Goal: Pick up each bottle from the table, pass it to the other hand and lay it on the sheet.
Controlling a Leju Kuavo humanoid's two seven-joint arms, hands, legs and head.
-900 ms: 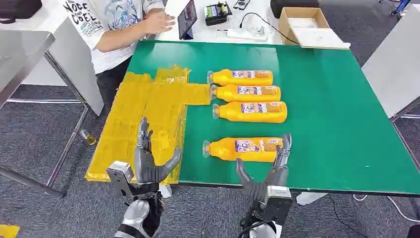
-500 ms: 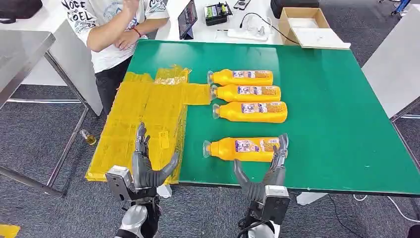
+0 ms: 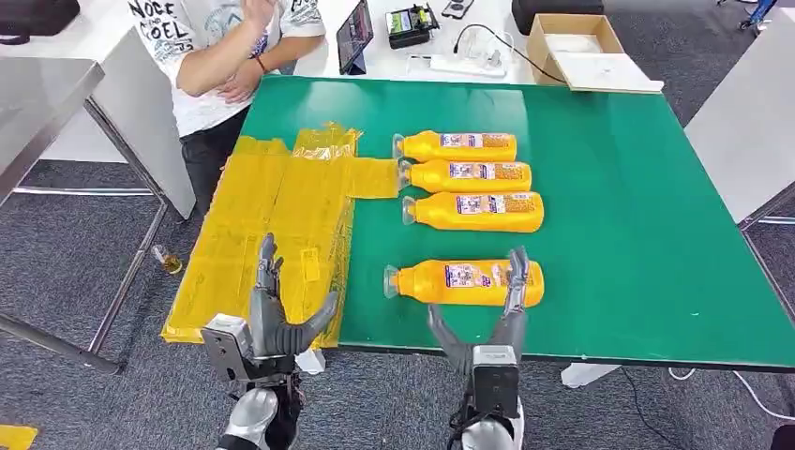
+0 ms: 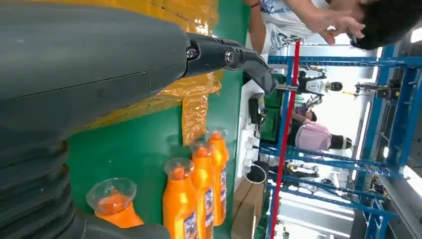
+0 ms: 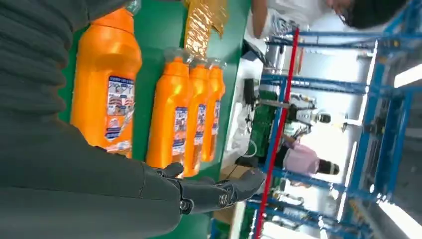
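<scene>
Four orange bottles lie on their sides on the green table [image 3: 619, 187]. Three form a row at the middle: the far bottle [image 3: 455, 146], the middle bottle [image 3: 466, 175] and the third bottle [image 3: 475, 211]. The near bottle [image 3: 450, 281] lies alone by the front edge, also seen close up as the near bottle [image 5: 107, 84]. My right hand [image 3: 487, 328] is open at the table's front edge, its fingers [image 3: 517, 277] raised over that bottle's base end, thumb spread apart. My left hand [image 3: 277, 314] is open over the near part of the yellow sheet [image 3: 272, 216].
A person [image 3: 211, 56] stands at the far left corner. Behind the green table are a tablet [image 3: 354, 33], a power strip [image 3: 464, 64] and a cardboard box [image 3: 572, 42]. A small bottle [image 3: 169, 261] lies on the floor left of the sheet.
My right hand has shifted left and its fingers now reach over the near bottle's base end. My left hand has dropped back slightly. The person has drawn both arms in.
</scene>
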